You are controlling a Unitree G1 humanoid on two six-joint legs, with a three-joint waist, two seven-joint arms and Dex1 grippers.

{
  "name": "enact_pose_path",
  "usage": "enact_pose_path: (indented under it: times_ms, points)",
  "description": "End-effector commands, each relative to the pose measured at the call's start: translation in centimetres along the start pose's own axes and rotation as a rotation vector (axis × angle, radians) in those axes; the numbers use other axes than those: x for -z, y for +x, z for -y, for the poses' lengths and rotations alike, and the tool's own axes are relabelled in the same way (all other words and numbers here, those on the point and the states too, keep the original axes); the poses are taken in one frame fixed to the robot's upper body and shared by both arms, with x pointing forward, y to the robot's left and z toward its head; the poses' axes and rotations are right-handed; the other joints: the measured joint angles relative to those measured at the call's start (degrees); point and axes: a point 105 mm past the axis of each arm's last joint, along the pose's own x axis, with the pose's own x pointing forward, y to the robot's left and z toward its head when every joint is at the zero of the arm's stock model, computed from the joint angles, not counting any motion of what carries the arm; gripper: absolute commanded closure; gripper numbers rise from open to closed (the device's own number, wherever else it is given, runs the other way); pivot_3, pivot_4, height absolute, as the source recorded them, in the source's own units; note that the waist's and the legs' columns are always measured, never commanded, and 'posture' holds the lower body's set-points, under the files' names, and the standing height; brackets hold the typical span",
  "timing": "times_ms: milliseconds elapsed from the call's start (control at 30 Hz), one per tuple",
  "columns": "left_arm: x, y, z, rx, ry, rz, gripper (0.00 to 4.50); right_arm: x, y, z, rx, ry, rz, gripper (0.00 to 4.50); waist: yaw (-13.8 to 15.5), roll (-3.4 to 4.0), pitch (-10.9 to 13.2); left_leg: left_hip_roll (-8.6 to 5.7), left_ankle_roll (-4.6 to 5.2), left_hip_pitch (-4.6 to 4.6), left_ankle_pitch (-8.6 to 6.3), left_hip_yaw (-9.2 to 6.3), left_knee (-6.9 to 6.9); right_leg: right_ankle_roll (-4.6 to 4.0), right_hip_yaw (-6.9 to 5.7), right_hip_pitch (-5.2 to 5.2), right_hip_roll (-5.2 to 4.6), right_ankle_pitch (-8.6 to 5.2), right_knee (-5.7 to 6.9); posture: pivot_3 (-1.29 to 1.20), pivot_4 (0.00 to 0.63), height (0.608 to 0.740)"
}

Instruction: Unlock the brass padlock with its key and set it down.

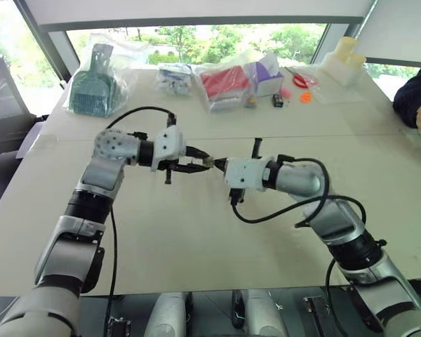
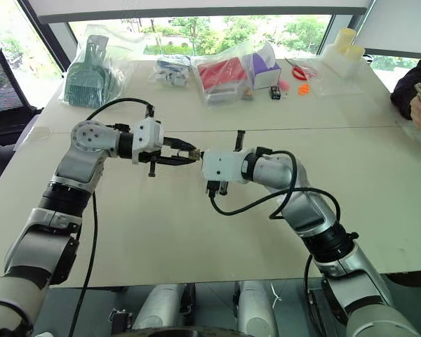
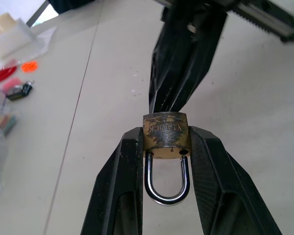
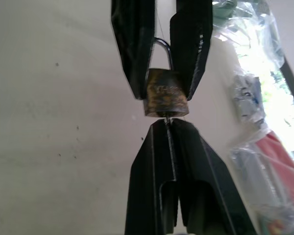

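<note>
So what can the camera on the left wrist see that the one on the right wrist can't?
Left wrist view alone: the whole silvery shackle loop hanging between the left gripper's fingers, a small hole in the lock body beside one shackle leg, and a red and an orange item on the table.

Right wrist view alone: a thin sliver of metal between the right gripper's closed tips and the lock's underside, probably the key, plus clear bags of goods near the window.

Both: the brass padlock clamped by its sides in the left gripper, the right gripper's tips meeting it end-on.

Left pincer (image 3: 165,142) grips brass padlock (image 3: 165,136) by body; right pincer (image 3: 179,105) closed, tips touching padlock.
</note>
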Motion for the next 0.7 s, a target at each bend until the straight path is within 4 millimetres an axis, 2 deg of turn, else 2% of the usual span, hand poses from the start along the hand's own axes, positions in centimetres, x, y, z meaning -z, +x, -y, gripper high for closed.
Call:
enact_pose_path:
  times_ms: [33,167,300,400,433,500,567,600,633,700]
  points:
    - [-1.6,0.9,-0.1,0.004,0.172,0.042,3.75,-1.7,-0.4,0.2,-0.102,0.077,0.059,4.46,0.0,0.00,0.0,0.00,0.00,0.01,0.00,0.00,0.00,0.00,0.00,0.00,0.00,0.00,0.00,0.00,0.150,0.740]
    - [-1.5,1.1,-0.4,-0.021,0.160,0.058,3.75,-2.2,-0.4,1.0,-0.084,0.043,0.069,4.46,0.0,0.00,0.0,0.00,0.00,0.00,0.00,0.04,0.00,0.00,0.00,0.00,0.00,0.00,0.00,0.00,0.150,0.740]
    - [-1.0,0.7,-0.9,-0.050,-0.054,0.092,3.75,-2.2,-0.3,2.0,0.035,-0.173,0.056,4.46,-0.1,0.00,0.0,0.00,0.00,0.00,0.00,0.10,0.00,0.01,0.00,-0.03,0.00,0.00,0.03,0.00,0.150,0.740]
    - [-0.5,0.3,-0.8,-0.037,-0.172,0.091,3.75,-1.1,-0.5,1.3,0.052,-0.333,0.026,4.46,0.0,0.00,0.0,-0.01,0.00,0.00,0.00,0.11,0.00,0.03,0.00,-0.03,0.00,-0.01,0.03,0.00,0.150,0.740]
    - [-0.3,0.2,-0.6,-0.020,-0.209,0.092,3.75,-0.7,-0.6,0.9,0.057,-0.381,0.020,3.88,0.0,0.00,0.0,-0.01,0.00,0.00,0.00,0.10,0.00,0.04,0.00,-0.02,0.00,-0.01,0.02,0.00,0.150,0.740]
    - [-0.4,-0.1,-0.5,-0.003,-0.279,0.106,3.75,-0.3,-1.0,0.8,0.094,-0.477,0.017,3.14,-0.1,0.00,0.0,-0.02,0.00,-0.01,0.00,0.11,0.00,0.05,0.00,-0.02,0.00,-0.02,0.01,0.00,0.150,0.740]
    - [-0.5,-0.3,-0.5,0.017,-0.320,0.118,3.75,-0.5,-1.3,1.3,0.163,-0.564,0.046,2.09,-0.2,0.00,0.0,-0.02,-0.01,-0.01,0.00,0.12,0.00,0.05,0.01,-0.02,0.00,-0.02,0.01,0.00,0.150,0.740]
    - [-0.6,-0.4,-0.5,0.023,-0.337,0.124,3.75,-0.7,-1.5,1.3,0.184,-0.588,0.065,1.38,-0.2,0.00,0.0,-0.01,-0.03,0.00,0.02,0.12,0.00,0.05,0.01,-0.02,0.00,-0.02,0.02,0.00,0.150,0.740]
    - [-0.6,-0.5,-0.6,0.030,-0.351,0.129,3.75,-0.7,-1.6,1.4,0.202,-0.606,0.082,1.08,-0.2,0.00,0.0,-0.01,-0.04,0.01,0.02,0.12,0.00,0.05,0.01,-0.03,0.00,-0.02,0.03,0.00,0.150,0.740]
    - [-0.6,-0.8,-0.6,0.054,-0.382,0.128,3.75,-0.9,-1.9,1.6,0.235,-0.638,0.114,1.08,-0.2,0.00,0.0,0.00,-0.05,0.02,0.03,0.11,-0.01,0.05,0.01,-0.03,0.01,-0.02,0.05,0.00,0.150,0.740]
